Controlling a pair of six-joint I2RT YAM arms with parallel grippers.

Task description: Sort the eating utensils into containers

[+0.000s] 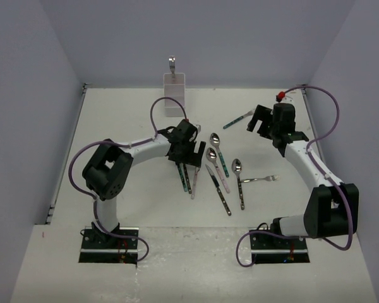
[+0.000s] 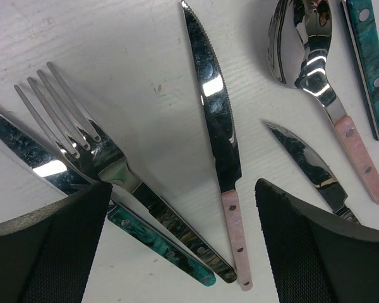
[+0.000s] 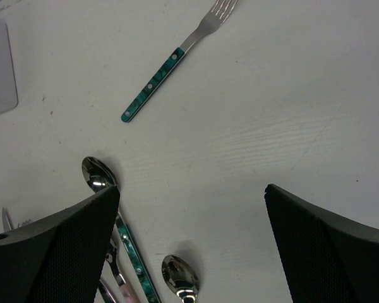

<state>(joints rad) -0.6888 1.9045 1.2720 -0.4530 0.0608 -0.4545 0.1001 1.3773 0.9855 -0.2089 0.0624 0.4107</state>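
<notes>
Several utensils lie mid-table. My left gripper (image 1: 182,153) is open and empty, low over a cluster: a dark-handled fork (image 2: 88,145), a teal-handled knife (image 2: 161,245) and a pink-handled knife (image 2: 218,126) lie between its fingers (image 2: 50,252). A pink-handled spoon (image 2: 309,57) and a short knife blade (image 2: 306,161) lie to the right. My right gripper (image 1: 260,121) is open and empty above bare table, near a teal-handled fork (image 1: 238,118), which also shows in the right wrist view (image 3: 170,66). The white holder (image 1: 174,93) stands at the back with one utensil (image 1: 172,63) upright in it.
Three spoons (image 1: 215,139) (image 1: 211,153) (image 1: 236,165), a silver fork (image 1: 260,179) and a dark-handled knife (image 1: 220,189) lie between the arms. Two spoon bowls (image 3: 98,173) (image 3: 180,278) show below the right gripper. Walls close the table at the back and sides.
</notes>
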